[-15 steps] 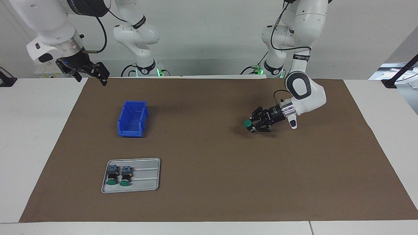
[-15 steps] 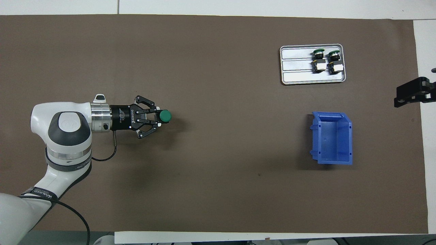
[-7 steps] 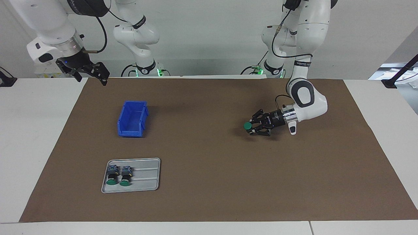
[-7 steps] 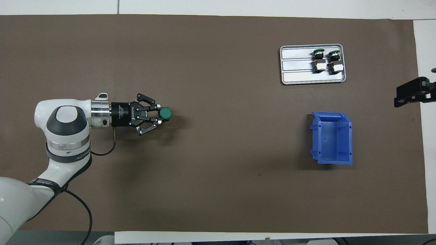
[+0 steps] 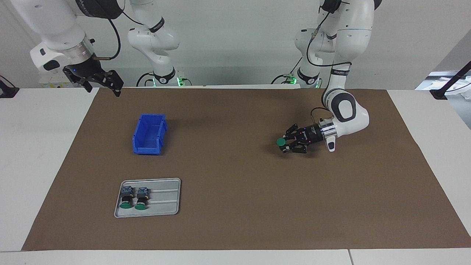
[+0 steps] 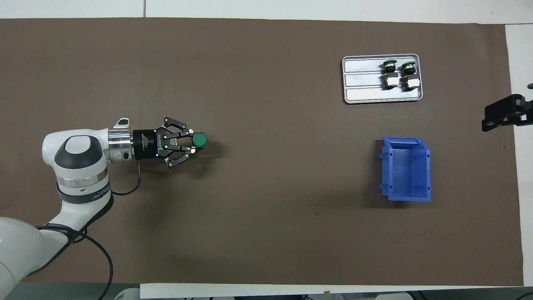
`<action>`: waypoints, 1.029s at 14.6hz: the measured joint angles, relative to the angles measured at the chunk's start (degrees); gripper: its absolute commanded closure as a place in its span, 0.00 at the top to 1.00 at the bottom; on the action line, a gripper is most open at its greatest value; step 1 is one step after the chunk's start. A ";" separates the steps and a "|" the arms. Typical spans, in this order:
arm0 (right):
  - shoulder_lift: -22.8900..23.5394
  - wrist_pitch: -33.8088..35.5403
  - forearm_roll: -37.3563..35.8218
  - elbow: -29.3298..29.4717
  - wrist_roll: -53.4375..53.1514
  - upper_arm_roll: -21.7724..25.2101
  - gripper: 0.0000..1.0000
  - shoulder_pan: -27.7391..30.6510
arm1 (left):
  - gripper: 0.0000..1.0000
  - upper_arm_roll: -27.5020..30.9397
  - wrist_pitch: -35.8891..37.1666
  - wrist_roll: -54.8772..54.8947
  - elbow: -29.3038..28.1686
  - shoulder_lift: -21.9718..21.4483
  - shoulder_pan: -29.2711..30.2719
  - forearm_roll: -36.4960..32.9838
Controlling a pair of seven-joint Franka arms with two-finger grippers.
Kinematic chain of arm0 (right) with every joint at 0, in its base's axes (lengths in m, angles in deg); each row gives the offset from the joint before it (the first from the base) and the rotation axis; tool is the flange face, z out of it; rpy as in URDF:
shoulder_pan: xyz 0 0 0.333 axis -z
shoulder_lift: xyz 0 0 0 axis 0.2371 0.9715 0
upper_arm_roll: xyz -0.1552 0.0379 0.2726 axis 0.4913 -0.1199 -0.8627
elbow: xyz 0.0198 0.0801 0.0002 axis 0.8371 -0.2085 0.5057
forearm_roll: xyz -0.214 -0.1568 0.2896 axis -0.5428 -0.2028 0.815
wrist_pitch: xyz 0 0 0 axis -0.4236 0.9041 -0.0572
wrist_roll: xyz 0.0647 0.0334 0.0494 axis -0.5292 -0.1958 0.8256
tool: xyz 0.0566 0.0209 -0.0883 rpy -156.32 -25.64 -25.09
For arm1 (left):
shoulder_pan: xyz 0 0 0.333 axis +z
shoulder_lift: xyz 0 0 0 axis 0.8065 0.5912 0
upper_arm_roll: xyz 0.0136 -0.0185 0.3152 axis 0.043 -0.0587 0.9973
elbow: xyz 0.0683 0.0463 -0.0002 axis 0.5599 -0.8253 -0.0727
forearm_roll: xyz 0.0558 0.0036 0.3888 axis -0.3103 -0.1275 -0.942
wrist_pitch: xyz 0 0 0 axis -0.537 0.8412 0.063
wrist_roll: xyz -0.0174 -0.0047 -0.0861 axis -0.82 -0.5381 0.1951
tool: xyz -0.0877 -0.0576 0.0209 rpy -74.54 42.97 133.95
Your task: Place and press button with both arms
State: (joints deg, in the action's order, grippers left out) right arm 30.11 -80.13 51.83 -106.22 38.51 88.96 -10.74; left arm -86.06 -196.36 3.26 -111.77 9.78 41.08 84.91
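Observation:
My left gripper (image 5: 285, 144) (image 6: 192, 141) lies nearly level, low over the brown mat toward the left arm's end, shut on a button with a green cap (image 5: 280, 141) (image 6: 199, 140); the cap points up and the button hangs close to the mat. Two more identical buttons (image 5: 127, 198) (image 6: 389, 73) lie side by side in a grey tray (image 5: 165, 206) (image 6: 362, 83). My right gripper (image 5: 101, 82) (image 6: 501, 113) waits, raised by the mat's edge at the right arm's end.
An empty blue bin (image 5: 149, 133) (image 6: 406, 168) stands on the mat (image 5: 235, 191), nearer to the robots than the tray. White table surface borders the mat at both ends.
My left gripper has hardly moved with the button, only turning a little. The right arm has not moved.

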 measured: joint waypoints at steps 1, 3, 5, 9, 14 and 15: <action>0.00 0.00 0.00 0.00 0.00 0.00 0.99 0.00 | 0.17 0.00 0.25 0.74 -0.50 0.00 0.20 0.66; 0.00 0.00 0.00 0.00 0.00 0.00 0.99 0.00 | 0.17 0.01 0.64 1.32 -0.90 0.00 0.66 1.44; 0.00 0.00 0.00 0.00 0.00 0.00 0.99 0.00 | 0.17 0.00 0.80 1.66 -1.00 0.00 0.89 2.46; 0.00 0.00 0.00 0.00 0.00 0.00 0.99 0.00 | 0.17 -0.08 0.85 2.79 -1.78 0.00 0.94 3.89; 0.00 0.00 0.00 0.00 0.00 0.00 0.99 0.00 | 0.18 -0.13 1.11 5.24 -3.02 0.00 0.95 6.14; 0.00 0.00 0.00 0.00 0.00 0.00 0.99 0.00 | 0.18 -0.14 1.13 5.27 -3.03 0.00 0.95 6.17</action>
State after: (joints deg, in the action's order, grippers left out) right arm 30.11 -80.13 51.83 -106.22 38.51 88.96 -10.74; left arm -86.19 -195.24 8.54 -114.80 9.77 42.03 91.07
